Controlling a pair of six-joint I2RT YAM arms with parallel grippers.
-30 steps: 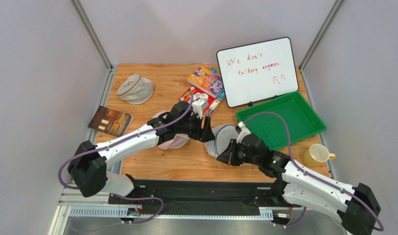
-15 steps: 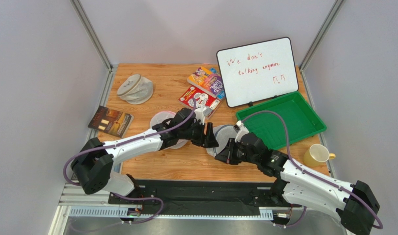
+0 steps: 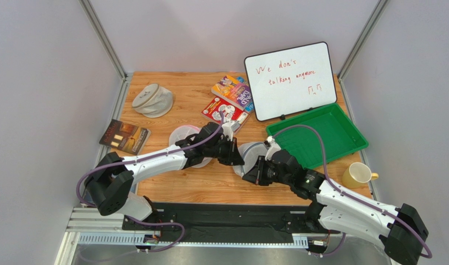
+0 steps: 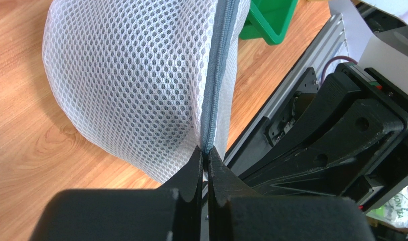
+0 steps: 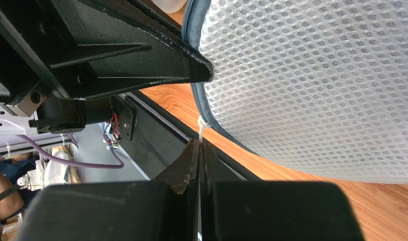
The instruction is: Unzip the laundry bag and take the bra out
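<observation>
The laundry bag (image 3: 254, 149), white mesh with a grey-blue zipper (image 4: 219, 75), lies on the table between my two grippers. My left gripper (image 3: 239, 159) is shut on the bag's zipper rim; in the left wrist view the jaws (image 4: 206, 153) pinch the seam where the zipper ends. My right gripper (image 3: 250, 173) is shut on a thin white pull tab (image 5: 201, 128) that hangs from the zipper, with the mesh (image 5: 316, 75) just above the jaws. The bra is hidden; only a grey shade shows through the mesh.
A pink-tinted mesh bag (image 3: 183, 138) lies under my left forearm. A beige-grey bag (image 3: 153, 100) sits at the back left, a book (image 3: 124, 136) at the left edge. Books, a whiteboard (image 3: 290, 80), a green tray (image 3: 343, 148) and a yellow mug (image 3: 356, 174) stand to the right.
My left gripper has come down and right to the bag and closed on its zipper rim. The right gripper has stayed shut on the pull tab, barely moving.
</observation>
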